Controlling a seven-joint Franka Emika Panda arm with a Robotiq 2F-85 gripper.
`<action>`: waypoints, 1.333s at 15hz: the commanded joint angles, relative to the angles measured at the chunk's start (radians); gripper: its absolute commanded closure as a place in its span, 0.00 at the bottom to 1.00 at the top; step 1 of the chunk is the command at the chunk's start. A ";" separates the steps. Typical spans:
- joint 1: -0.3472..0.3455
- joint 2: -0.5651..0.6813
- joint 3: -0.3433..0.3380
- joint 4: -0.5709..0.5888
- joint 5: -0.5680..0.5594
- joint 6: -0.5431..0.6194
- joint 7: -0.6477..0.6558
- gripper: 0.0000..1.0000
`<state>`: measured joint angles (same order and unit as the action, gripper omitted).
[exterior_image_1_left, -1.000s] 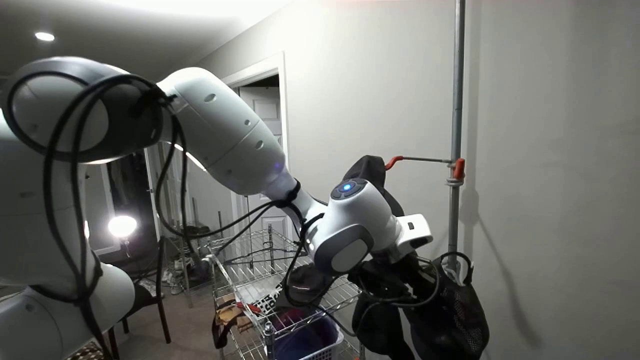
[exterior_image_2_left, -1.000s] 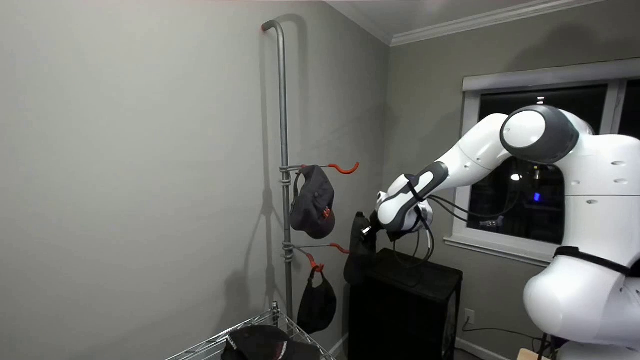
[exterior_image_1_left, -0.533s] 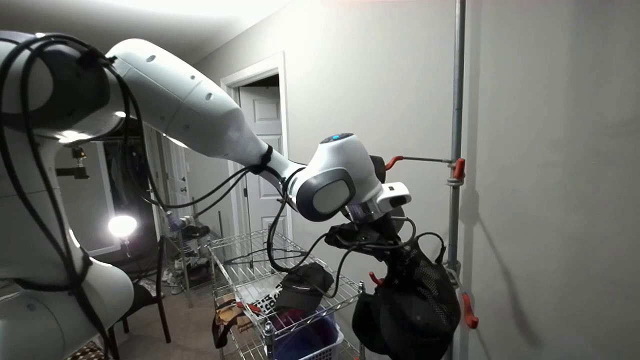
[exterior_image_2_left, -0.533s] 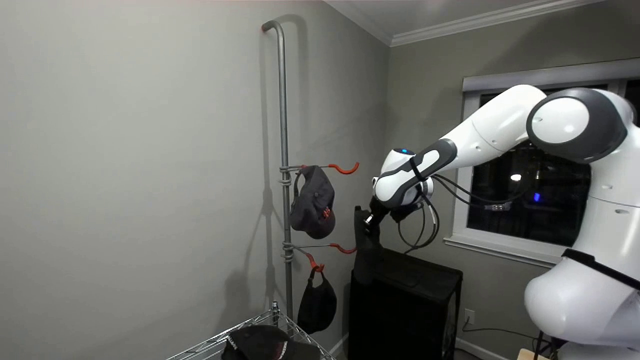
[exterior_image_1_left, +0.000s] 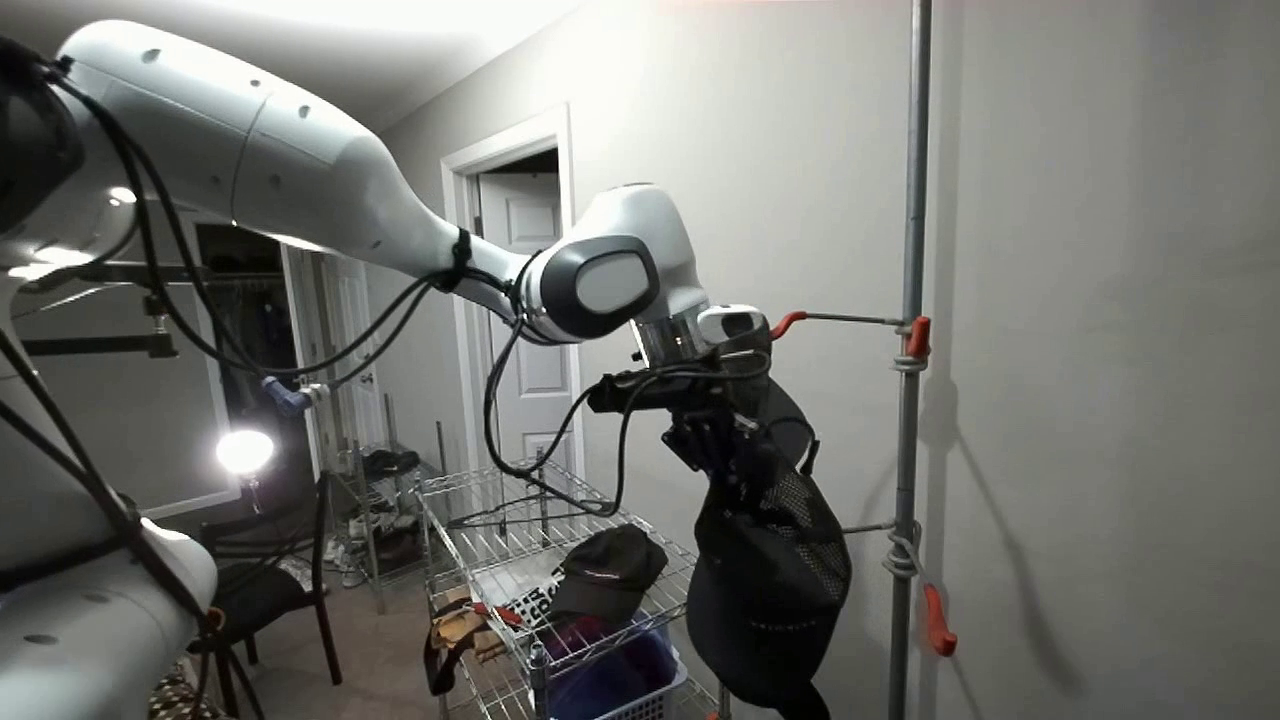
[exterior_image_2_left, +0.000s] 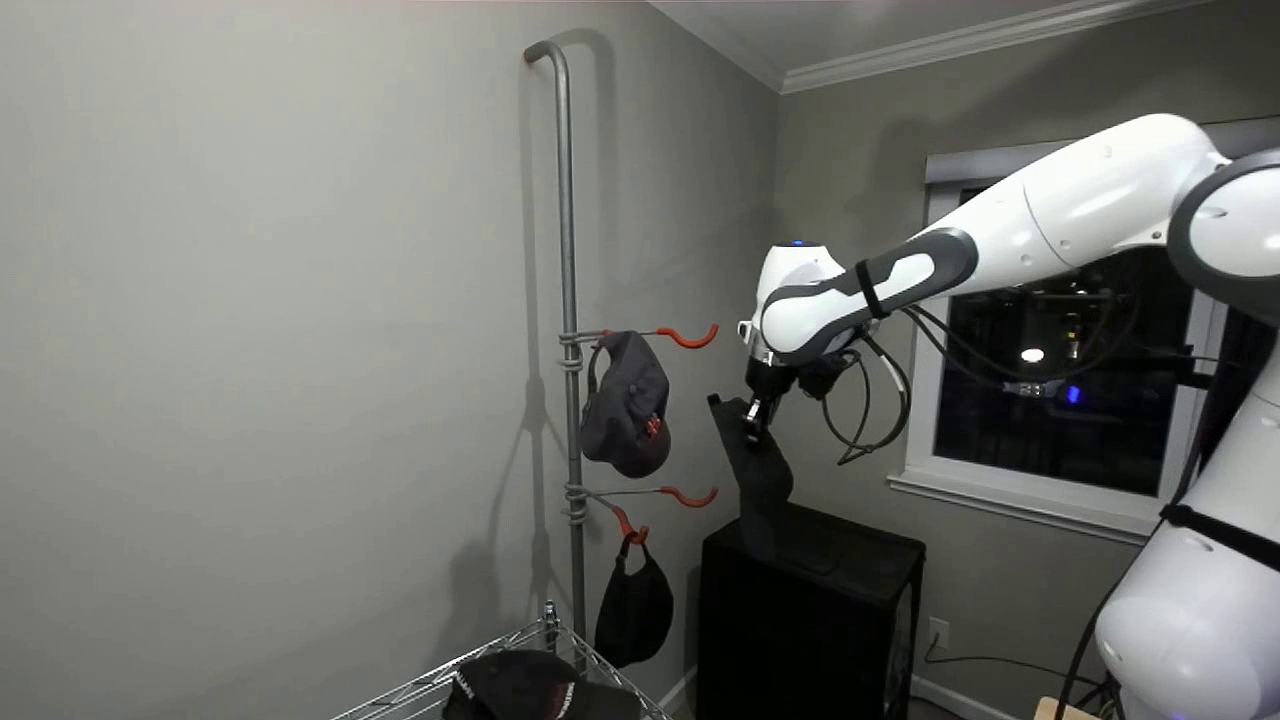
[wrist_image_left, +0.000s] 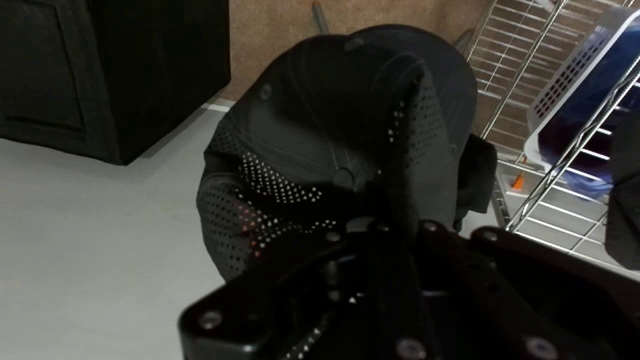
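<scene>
My gripper (exterior_image_1_left: 735, 470) is shut on a black cap (exterior_image_1_left: 765, 595) with mesh panels. The cap hangs tilted below the fingers, clear of the hooks. In an exterior view the gripper (exterior_image_2_left: 755, 428) pinches the held cap (exterior_image_2_left: 758, 478) near its upper part. In the wrist view the cap (wrist_image_left: 310, 110) fills the middle, and the dark fingertips (wrist_image_left: 400, 227) are close together on it. A dark grey cap (exterior_image_2_left: 627, 405) hangs on an upper hook of the pole (exterior_image_2_left: 567, 250). Another black cap (exterior_image_2_left: 635, 610) hangs on a lower red hook.
A bare lower red hook (exterior_image_2_left: 690, 499) points toward the arm. A black cabinet (exterior_image_2_left: 800, 620) stands behind. A wire shelf (exterior_image_1_left: 538, 675) holds a black cap (exterior_image_1_left: 612, 572), with a white basket (exterior_image_1_left: 645, 706) below. The wall is behind the pole.
The arm has risen and drawn back from the pole, carrying the cap with it. The hand has turned to point more downward. The hanging caps have not moved.
</scene>
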<state>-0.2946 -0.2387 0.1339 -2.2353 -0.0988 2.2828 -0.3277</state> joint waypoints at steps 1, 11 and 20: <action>0.136 -0.026 -0.070 0.017 -0.071 -0.099 0.000 0.97; 0.367 -0.025 -0.033 0.096 -0.100 -0.282 -0.007 0.97; 0.499 0.100 0.090 0.216 -0.171 -0.338 0.023 0.96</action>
<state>0.1912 -0.2287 0.1931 -2.0989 -0.1964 1.9658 -0.3280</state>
